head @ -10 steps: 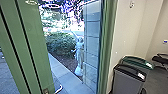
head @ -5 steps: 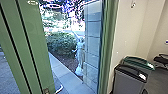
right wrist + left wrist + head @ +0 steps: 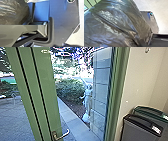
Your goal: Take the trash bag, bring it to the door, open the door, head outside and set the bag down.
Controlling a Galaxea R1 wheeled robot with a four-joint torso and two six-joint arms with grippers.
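The green-framed door (image 3: 43,94) stands ahead in the head view and appears shut. Its metal lever handle (image 3: 61,134) points right, low on the frame. A dark, shiny trash bag (image 3: 112,22) bulges large in the left wrist view, its folds drawn together towards my left gripper (image 3: 139,43), which is shut on it and largely hidden by the plastic. Part of the same trash bag (image 3: 13,11) appears in the right wrist view, behind a pale jointed bar. The right gripper's fingertips cannot be made out.
Two bins, one grey (image 3: 141,129) and one green-topped (image 3: 150,112), stand by the beige wall (image 3: 140,82) right of the door. Outside are a hedge (image 3: 68,89), a pale statue (image 3: 87,99), a tiled pillar (image 3: 101,89) and paving (image 3: 17,119).
The head camera has turned left, so more of the yard and the whole lever handle show now. The bins sit nearer the right edge.
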